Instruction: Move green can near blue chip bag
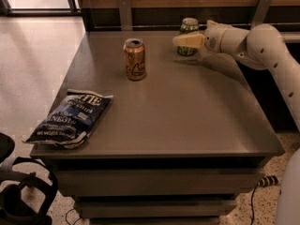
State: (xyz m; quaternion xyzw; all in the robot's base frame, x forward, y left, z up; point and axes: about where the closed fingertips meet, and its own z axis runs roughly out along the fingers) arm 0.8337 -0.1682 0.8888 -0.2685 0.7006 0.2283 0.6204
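The white arm [262, 43] comes in from the right and lies low and almost flat over the tabletop [187, 121]. Its end effector [190, 40] is at the green can [189, 26]. I cannot tell if it grips the can. The green can stands up, right of the orange can [134, 60] and farther back. The blue chip bag [70, 118] lies flat, well apart from the orange can, nearer and to its left.

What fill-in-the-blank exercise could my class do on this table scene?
1. The gripper is at the green can, which stands ___.
2. The number of cans on the table is ___.
3. The blue chip bag lies nearer the orange can than the ___ one.
Missing words: upright; two; green.
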